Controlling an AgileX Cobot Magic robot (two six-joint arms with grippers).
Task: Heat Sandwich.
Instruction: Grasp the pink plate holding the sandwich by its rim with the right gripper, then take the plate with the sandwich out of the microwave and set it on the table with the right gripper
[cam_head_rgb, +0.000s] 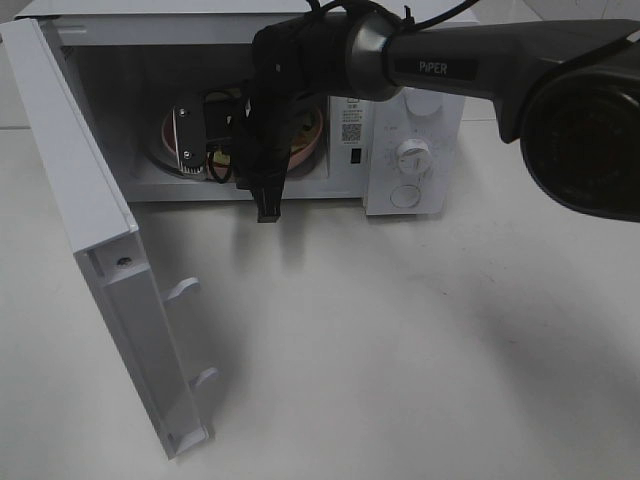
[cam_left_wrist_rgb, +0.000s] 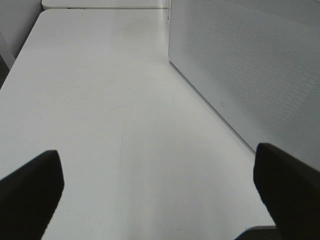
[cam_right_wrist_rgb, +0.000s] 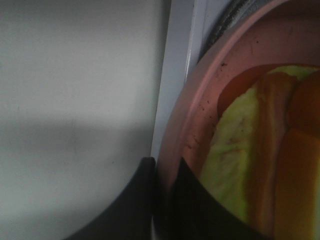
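The sandwich (cam_right_wrist_rgb: 265, 150), with pale green and brown layers, lies on the round pink plate (cam_right_wrist_rgb: 200, 100) inside the open microwave (cam_head_rgb: 140, 70). My right gripper (cam_right_wrist_rgb: 165, 200) is shut on the plate's rim, one dark finger on each side. In the exterior high view the right arm reaches into the cavity and hides most of the plate (cam_head_rgb: 308, 140); the sandwich barely shows there. My left gripper (cam_left_wrist_rgb: 160, 200) is open and empty above the bare table beside the microwave's open door; it does not show in the exterior high view.
The microwave door (cam_head_rgb: 90, 230) stands wide open to the left, reaching far out over the white table (cam_head_rgb: 400, 350). The control panel with knobs (cam_head_rgb: 412, 155) is right of the cavity. A cable (cam_head_rgb: 265, 200) hangs from the right wrist at the opening.
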